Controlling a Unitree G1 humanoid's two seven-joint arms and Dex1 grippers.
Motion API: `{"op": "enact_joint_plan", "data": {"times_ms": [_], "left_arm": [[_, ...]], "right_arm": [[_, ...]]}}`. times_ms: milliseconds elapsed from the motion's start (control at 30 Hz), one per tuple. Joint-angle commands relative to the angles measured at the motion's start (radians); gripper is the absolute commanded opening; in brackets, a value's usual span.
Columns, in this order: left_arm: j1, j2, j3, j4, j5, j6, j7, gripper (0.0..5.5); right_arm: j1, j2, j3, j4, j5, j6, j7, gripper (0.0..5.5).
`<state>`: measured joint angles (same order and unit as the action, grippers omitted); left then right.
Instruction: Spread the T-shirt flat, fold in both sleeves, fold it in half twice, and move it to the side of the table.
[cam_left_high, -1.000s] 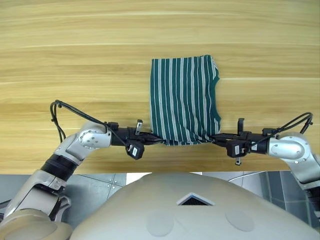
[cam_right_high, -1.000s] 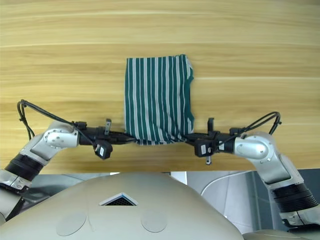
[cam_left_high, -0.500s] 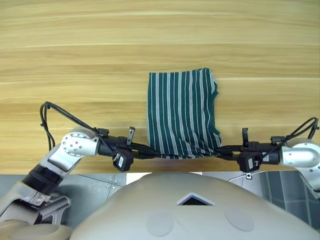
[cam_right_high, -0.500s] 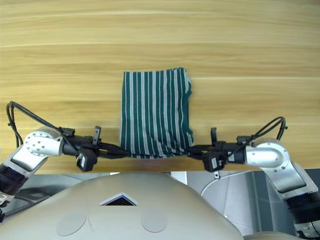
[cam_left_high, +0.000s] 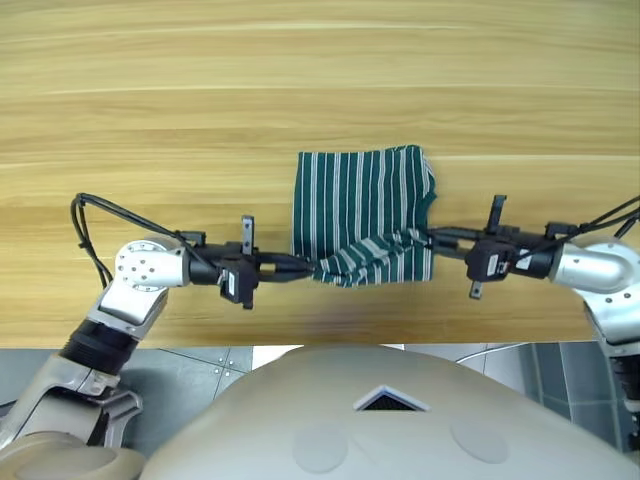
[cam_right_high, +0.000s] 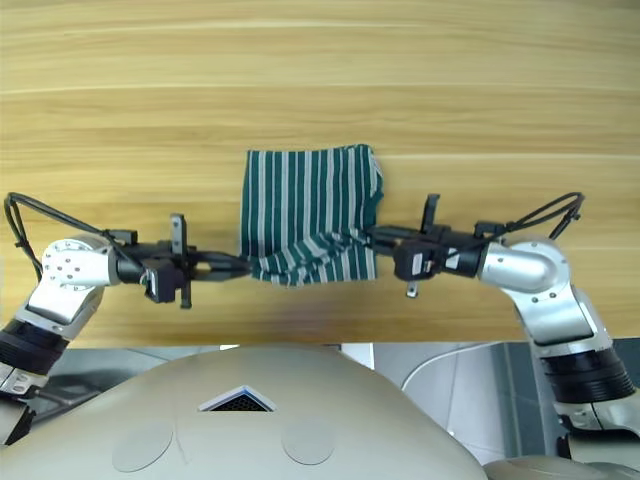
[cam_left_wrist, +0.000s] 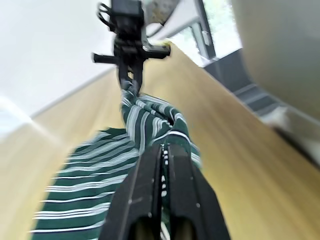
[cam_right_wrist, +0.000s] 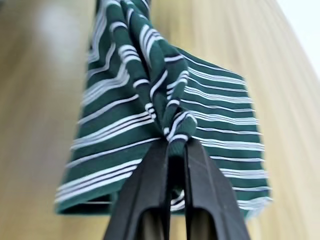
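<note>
A green T-shirt with white stripes (cam_left_high: 362, 195) lies folded on the wooden table (cam_left_high: 200, 120), its near edge lifted off the surface and bunched. My left gripper (cam_left_high: 309, 266) is shut on the near left corner of the T-shirt (cam_left_wrist: 150, 120). At the near right corner my right gripper (cam_left_high: 430, 237) is shut on the cloth (cam_right_wrist: 170, 115). Both hold the hem a little above the table, slack and bunched between them. In the left wrist view the right gripper (cam_left_wrist: 131, 82) shows across the cloth.
The table's near edge (cam_left_high: 200, 345) runs just in front of the arms, with grey floor (cam_left_high: 200, 365) beyond it. Bare wood spreads to the left, right and far side of the shirt.
Both grippers have lifted the T-shirt's near edge and carried it away from me, over the rest of the cloth. The shirt now looks shorter and its near part is bunched.
</note>
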<state>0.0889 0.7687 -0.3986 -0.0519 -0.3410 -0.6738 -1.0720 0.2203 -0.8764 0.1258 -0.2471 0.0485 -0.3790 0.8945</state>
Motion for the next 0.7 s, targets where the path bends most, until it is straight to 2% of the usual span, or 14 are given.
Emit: {"op": "enact_joint_plan", "data": {"times_ms": [33,267,533,700], "left_arm": [[-0.08,-0.071,0.07,0.047,-0.009,0.023,0.041,0.0],[-0.275,-0.217,0.146,0.292,0.087,0.038,0.137,0.0],[-0.569,-0.37,0.138,0.876,0.333,-0.046,0.288,0.0],[-0.751,-0.465,0.118,1.19,0.481,-0.048,0.462,0.0]], "right_arm": [[-0.113,0.035,0.004,0.017,-0.046,0.061,-0.03,0.14],[-0.26,0.095,0.037,0.098,-0.161,0.135,-0.084,0.14],[-0.469,0.2,0.103,0.33,-0.317,0.193,-0.192,0.14],[-0.566,0.269,0.157,0.505,-0.441,0.238,-0.299,0.14]]}}
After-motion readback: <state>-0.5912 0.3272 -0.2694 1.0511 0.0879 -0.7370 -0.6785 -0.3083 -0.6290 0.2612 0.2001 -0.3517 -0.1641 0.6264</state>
